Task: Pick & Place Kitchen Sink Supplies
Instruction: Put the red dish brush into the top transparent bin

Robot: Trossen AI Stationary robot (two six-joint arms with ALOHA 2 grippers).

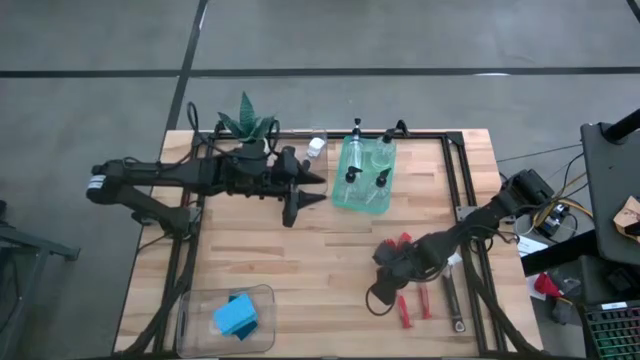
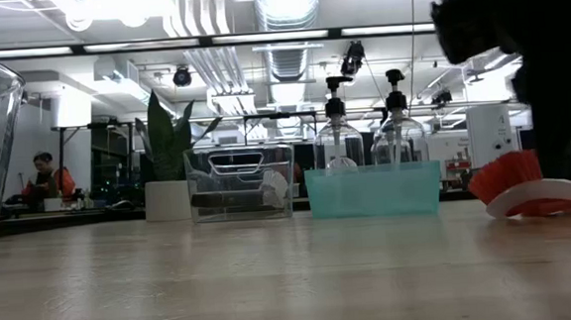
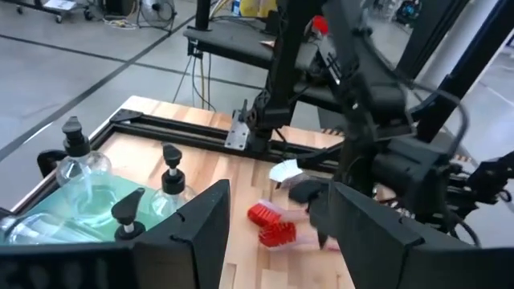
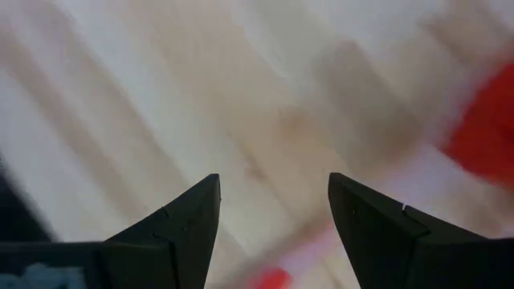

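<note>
Hovering released over the tabletop, the right tool should pinch the light, stiff red brush mid-handle.

Bottles in the far bin, sponges in the near-left bin, brushes near right.

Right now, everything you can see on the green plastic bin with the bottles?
The translucent green plastic bin is rectangular, shallow and open-topped, standing flat on the far side of the wooden table. Four clear bottles with black pump tops are inside it, one lying on its side. The open left gripper hovers just beside it, apparently not touching.
</note>
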